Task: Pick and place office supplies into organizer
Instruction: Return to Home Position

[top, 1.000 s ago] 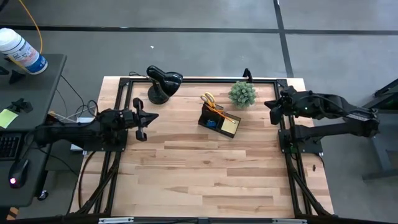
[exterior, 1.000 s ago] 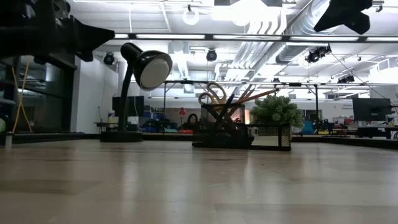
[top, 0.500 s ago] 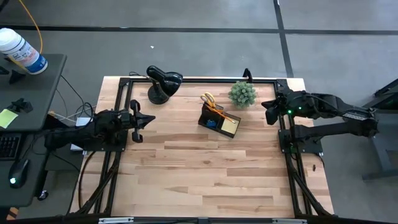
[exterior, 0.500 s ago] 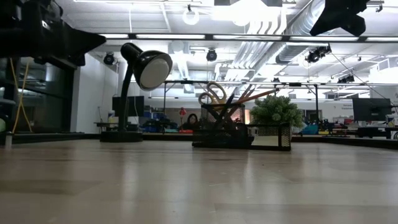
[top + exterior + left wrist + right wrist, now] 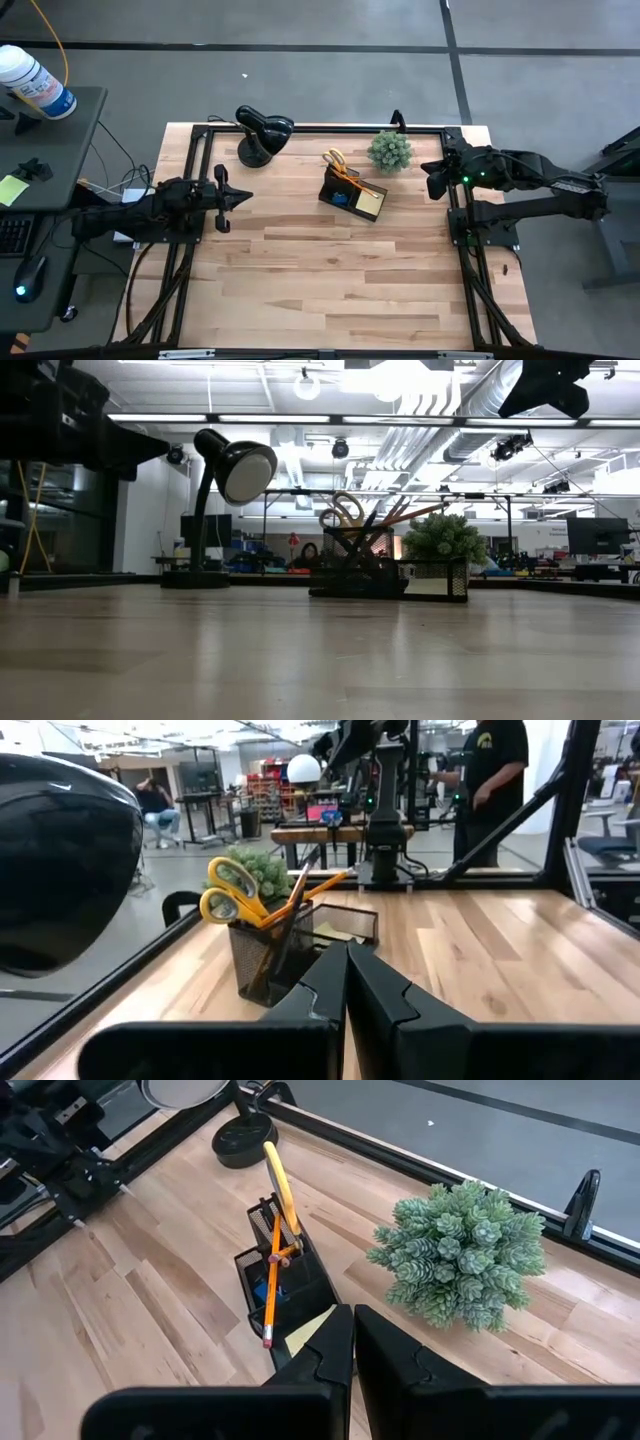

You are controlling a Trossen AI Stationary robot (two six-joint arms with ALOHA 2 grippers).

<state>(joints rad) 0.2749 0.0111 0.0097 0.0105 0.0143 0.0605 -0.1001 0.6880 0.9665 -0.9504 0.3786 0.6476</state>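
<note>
The black mesh organizer (image 5: 352,192) stands on the wooden table, right of centre toward the far edge. Orange-handled scissors (image 5: 232,890) stick up out of its tall cup, and an orange pencil (image 5: 270,1295) and a wooden pencil (image 5: 325,882) lean in it. A yellow sticky-note pad (image 5: 372,203) lies in its low tray, and a small blue block (image 5: 341,198) in its tall cup. My left gripper (image 5: 240,197) hovers shut at the table's left edge, pointing level at the organizer. My right gripper (image 5: 432,180) hangs shut, high at the right edge, slanting down. Both hold nothing.
A black desk lamp (image 5: 262,135) stands at the far left, its head (image 5: 245,470) over the table. A small green potted plant (image 5: 389,151) sits just beyond the organizer. A black frame (image 5: 190,160) borders the table. People show in the room behind.
My left gripper has sunk a little and drawn back toward the table's left edge, tipping from a downward slant to level. It has stayed shut.
</note>
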